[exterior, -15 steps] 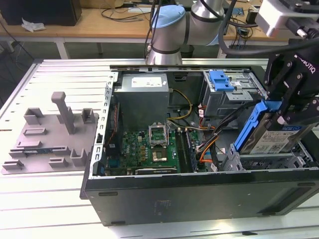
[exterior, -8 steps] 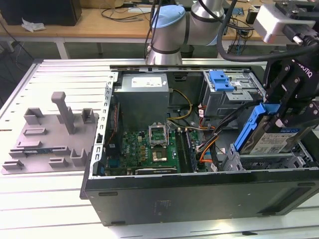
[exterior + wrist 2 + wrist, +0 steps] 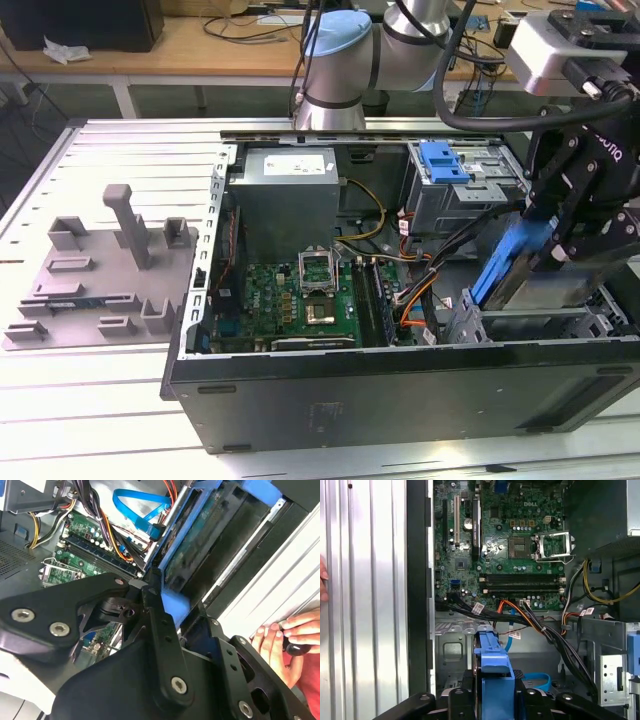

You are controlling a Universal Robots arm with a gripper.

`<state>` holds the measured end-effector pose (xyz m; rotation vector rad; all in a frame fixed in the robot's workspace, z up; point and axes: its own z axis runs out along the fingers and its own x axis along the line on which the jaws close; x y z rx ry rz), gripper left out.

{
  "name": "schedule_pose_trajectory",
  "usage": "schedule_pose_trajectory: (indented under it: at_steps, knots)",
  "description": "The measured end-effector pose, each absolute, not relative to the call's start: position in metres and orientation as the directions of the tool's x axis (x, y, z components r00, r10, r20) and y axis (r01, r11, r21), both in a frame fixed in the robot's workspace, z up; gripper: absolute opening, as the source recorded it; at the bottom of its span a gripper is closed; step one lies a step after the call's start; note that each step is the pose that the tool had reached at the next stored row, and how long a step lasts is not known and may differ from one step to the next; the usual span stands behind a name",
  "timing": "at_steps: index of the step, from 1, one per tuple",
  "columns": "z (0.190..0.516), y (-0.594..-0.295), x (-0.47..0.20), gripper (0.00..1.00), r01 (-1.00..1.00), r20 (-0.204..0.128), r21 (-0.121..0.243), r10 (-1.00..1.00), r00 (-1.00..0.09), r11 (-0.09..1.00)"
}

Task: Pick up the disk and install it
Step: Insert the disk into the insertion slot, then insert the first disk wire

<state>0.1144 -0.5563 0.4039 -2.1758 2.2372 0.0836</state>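
The disk (image 3: pixel 510 262), silver with a bright blue carrier frame, hangs tilted over the metal drive bay (image 3: pixel 530 325) at the front corner of the open computer case, on the exterior view's right. My gripper (image 3: pixel 565 235) is shut on it from above. In the first wrist view the blue carrier (image 3: pixel 494 662) stands edge-on between my black fingers (image 3: pixel 460 697), above the bay floor. In the second wrist view the disk (image 3: pixel 172 602) shows past the black finger linkage, sloping down beside the case wall.
Motherboard (image 3: pixel 300 295), power supply (image 3: pixel 285 190) and cable bundles (image 3: pixel 540 625) fill the case. A blue latch plate (image 3: pixel 445 160) sits on the rear cage. A curved blue cable (image 3: pixel 135 502) lies near the bay. A grey fixture (image 3: pixel 100 270) stands on the exterior view's left. A person's hand (image 3: pixel 285 637) rests beside the case.
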Motion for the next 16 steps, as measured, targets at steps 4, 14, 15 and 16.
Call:
schedule_pose_trajectory:
  at_steps: [4,14,15,16]
  knots:
    - [0.4038,-0.5563,0.1144,0.56,-0.999,-0.052,0.025,-0.998,-0.029,0.027]
    - [0.4038,-0.5563,0.1144,0.56,-0.999,-0.052,0.025,-0.998,-0.028,0.027]
    - [0.4038,-0.5563,0.1144,0.56,-0.999,-0.052,0.025,-0.998,-0.028,0.027]
    - [0.4038,-0.5563,0.1144,0.56,-0.999,-0.052,0.025,-0.998,-0.028,0.027]
